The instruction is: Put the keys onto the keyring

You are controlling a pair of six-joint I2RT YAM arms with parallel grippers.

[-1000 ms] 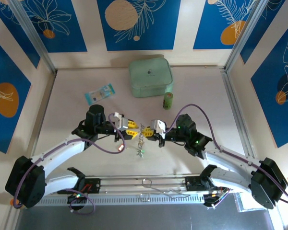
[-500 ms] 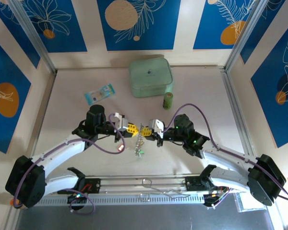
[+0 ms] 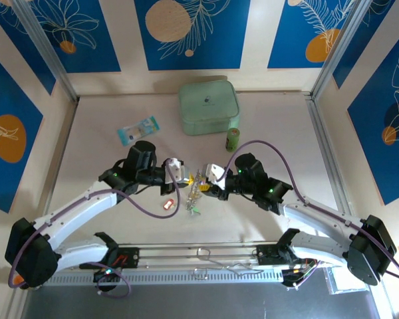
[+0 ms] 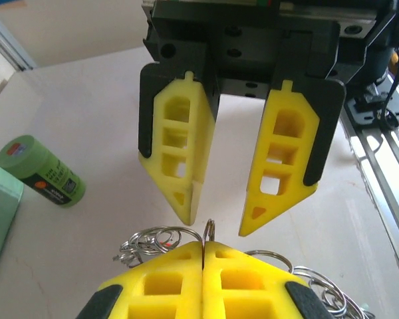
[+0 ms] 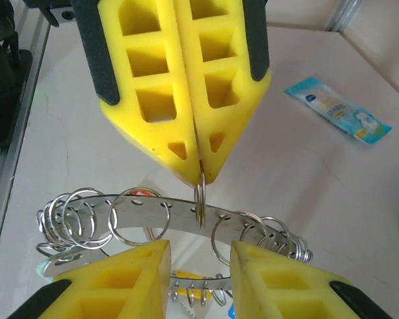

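Note:
The keyring (image 3: 195,188) hangs between my two grippers: a silvery perforated band (image 5: 153,214) carrying several small split rings. My left gripper (image 4: 204,247) is shut on one of those split rings (image 4: 209,231), pinched edge-on between the yellow fingertips (image 5: 186,163). My right gripper (image 5: 199,266) is open just short of the band, one finger on each side and touching nothing. A yellow key head (image 5: 188,275) shows below the band. A green key (image 3: 194,211) dangles at the ring's lower end. A red key (image 3: 167,204) lies on the table by the left arm.
A mint-green square case (image 3: 208,106) stands at the back, with a green cylindrical bottle (image 3: 233,139) beside it on its right. A small blue-and-white packet (image 3: 137,129) lies back left. A metal rail (image 3: 199,256) runs along the near edge between the arm bases.
My right gripper has opened and let go of the keyring. My left gripper has shut on a split ring and now carries it. Both arms have shifted slightly.

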